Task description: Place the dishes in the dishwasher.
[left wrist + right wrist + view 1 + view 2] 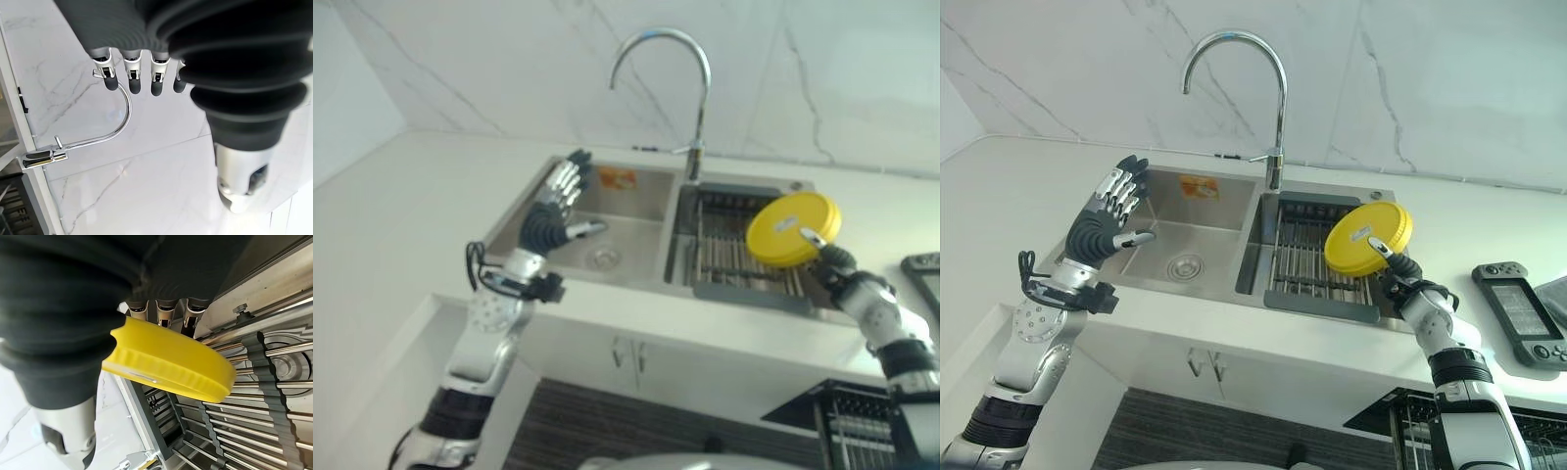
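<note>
White marble counter and a steel sink (pixel 1170 240) here, and the right hand (pixel 1398 279) pinches 1 yellow plate (pixel 1367 239) by its lower rim, tilted above the rack (pixel 1307 259), looking light, stiff and slippery, while the left hand (pixel 1108 217) hovers open.

This is a kitchen: a double stainless steel sink (pixel 1197 227) sits in a white table (pixel 1009 186) under a tall curved faucet (pixel 1268 93), backed by a marble-veined wall (pixel 1430 78) (a drying rack (pixel 1307 257) fills one basin), with cabinet doors (pixel 1205 367) below.
</note>
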You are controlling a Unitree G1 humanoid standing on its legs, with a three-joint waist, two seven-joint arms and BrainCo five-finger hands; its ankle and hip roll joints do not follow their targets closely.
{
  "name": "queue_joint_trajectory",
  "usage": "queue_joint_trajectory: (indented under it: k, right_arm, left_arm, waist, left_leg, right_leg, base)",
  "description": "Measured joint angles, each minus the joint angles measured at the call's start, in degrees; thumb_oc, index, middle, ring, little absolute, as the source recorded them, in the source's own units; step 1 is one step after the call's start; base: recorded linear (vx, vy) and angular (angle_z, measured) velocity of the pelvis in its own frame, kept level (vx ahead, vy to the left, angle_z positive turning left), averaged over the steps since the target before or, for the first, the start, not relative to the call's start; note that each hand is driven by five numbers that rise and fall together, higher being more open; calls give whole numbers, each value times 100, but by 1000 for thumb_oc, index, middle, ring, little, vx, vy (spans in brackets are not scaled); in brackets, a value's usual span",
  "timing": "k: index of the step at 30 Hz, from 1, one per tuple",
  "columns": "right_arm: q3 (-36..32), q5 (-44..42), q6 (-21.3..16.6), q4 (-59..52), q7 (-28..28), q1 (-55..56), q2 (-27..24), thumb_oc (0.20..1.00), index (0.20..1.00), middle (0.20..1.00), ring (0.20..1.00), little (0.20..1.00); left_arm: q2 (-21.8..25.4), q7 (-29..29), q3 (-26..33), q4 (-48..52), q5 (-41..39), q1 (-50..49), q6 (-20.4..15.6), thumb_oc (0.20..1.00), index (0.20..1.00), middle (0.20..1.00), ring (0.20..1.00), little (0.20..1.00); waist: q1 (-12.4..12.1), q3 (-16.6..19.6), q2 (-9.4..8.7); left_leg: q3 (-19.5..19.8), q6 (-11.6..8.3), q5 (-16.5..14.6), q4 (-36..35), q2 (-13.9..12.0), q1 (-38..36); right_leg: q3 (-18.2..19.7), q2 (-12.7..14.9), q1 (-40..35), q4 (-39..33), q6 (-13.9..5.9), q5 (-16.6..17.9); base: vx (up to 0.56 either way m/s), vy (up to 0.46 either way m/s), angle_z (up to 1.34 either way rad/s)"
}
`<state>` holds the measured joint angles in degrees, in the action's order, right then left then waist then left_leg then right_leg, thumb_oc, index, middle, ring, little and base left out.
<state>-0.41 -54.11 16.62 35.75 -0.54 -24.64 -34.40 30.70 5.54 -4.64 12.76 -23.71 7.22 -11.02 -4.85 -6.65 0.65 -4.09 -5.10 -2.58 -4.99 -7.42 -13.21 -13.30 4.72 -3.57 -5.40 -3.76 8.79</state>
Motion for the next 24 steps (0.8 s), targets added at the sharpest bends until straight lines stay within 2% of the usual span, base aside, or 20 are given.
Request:
queue_joint_trajectory:
  k: [1,3,9,16,24]
  right_arm:
    - [0,4,-3,7,15,-7,-3,944,944,944,944,944]
    - [19,20,-13,231,56,-148,-5,200,200,200,200,200]
    - [238,12,-144,751,493,-584,-63,200,200,200,200,200]
    - [290,-4,-429,888,972,-657,-60,200,200,200,200,200]
    - [329,122,-1028,919,1412,-657,-56,200,200,200,200,200]
  left_arm:
    - [11,0,0,0,-3,0,2,1000,1000,1000,1000,1000]
    - [20,0,-5,-1,-13,0,9,1000,1000,1000,1000,1000]
    - [59,-36,-284,-34,-14,9,95,1000,1000,1000,1000,1000]
    - [67,-106,-460,-62,-19,10,119,1000,1000,1000,1000,1000]
    - [74,-213,-459,-166,-47,9,117,1000,1000,1000,1000,1000]
  waist:
    - [-6,-2,2]
    - [-10,-13,8]
    - [-55,-74,104]
    - [-197,-72,121]
    - [-205,-72,125]
  left_leg:
    - [6,0,0,0,-1,0]
    - [7,0,0,0,1,0]
    - [10,-1,1,1,0,-8]
    - [12,-1,1,1,3,-20]
    - [16,-2,-1,-1,3,-90]
  right_leg:
    - [-4,0,-3,0,3,0]
    - [-4,1,-4,0,12,7]
    - [-6,-2,-13,1,15,9]
    - [-6,0,-27,2,16,11]
    - [-6,1,-96,1,14,9]
  base:
    - [0,0,0]
    - [0,0,0]
    - [0,0,0]
    - [0,0,0]
    - [0,0,0]
